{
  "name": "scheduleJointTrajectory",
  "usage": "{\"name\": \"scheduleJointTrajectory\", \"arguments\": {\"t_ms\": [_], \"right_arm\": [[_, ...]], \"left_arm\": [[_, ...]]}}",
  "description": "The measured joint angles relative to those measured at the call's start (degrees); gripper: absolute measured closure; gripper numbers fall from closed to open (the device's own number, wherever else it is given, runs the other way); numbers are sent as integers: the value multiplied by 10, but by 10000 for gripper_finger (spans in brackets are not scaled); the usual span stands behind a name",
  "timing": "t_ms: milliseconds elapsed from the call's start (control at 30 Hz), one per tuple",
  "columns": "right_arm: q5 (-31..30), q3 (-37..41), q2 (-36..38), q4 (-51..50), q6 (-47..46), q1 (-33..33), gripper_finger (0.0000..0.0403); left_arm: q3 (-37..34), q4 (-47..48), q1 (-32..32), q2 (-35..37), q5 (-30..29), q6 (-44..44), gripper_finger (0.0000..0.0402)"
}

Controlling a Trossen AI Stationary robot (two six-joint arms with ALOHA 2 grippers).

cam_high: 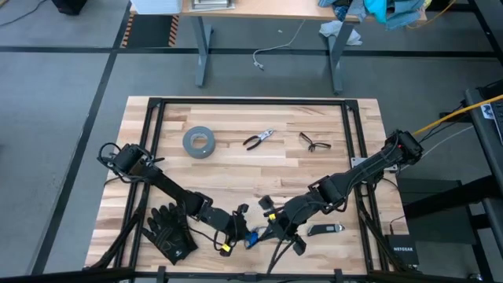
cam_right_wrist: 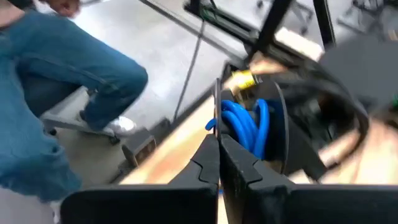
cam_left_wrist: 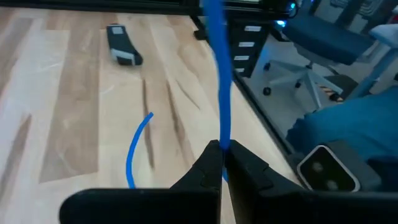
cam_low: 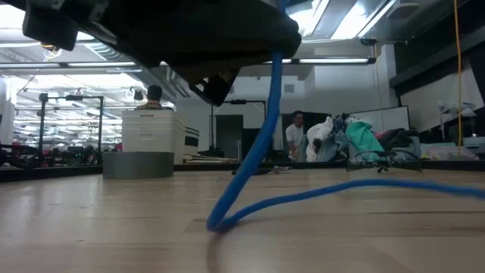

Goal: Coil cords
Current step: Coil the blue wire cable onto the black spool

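Note:
The cords are bright blue, near the table's front edge between my two grippers. My left gripper (cam_left_wrist: 221, 148) is shut on a single blue strand. My right gripper (cam_right_wrist: 217, 140), higher up, is shut at the edge of a small round bundle of blue coils (cam_right_wrist: 245, 124), with a yellow tag (cam_right_wrist: 242, 79) behind it. In the low view a blue strand (cam_low: 254, 144) drops from a dark gripper to a bend on the table (cam_low: 216, 222), then trails right along the wood. My left gripper pinches one blue strand (cam_left_wrist: 222, 134) between its two fingers. The strand runs straight on past the fingertips and away from them; a slack blue stretch (cam_left_wrist: 137, 146) lies on the table below. My right gripper pinches the bundle at its near side. The coils stand just beyond the fingertips, lifted clear of the table.
A grey tape roll (cam_high: 198, 141), pliers (cam_high: 258, 140) and glasses (cam_high: 314, 141) lie toward the far edge. Black gloves (cam_high: 169, 236) lie front left and a black-and-grey folding tool (cam_high: 326, 229) front right. A person in blue jeans (cam_right_wrist: 62, 81) is by the table's edge.

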State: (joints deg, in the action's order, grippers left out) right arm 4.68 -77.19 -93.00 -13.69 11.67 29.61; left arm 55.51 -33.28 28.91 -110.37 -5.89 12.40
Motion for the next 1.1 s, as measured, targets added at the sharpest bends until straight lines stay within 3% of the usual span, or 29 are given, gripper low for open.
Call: {"name": "scheduleJointTrajectory", "arguments": {"t_ms": [300,700,1100], "right_arm": [[-22,0,6,-80,-44,0,402],[-96,0,6,-117,-72,0,402],[-94,0,6,-147,-105,0,402]], "left_arm": [[0,67,3,22,-2,9,401],[0,150,19,92,-13,19,401],[0,174,26,131,-19,20,402]]}}
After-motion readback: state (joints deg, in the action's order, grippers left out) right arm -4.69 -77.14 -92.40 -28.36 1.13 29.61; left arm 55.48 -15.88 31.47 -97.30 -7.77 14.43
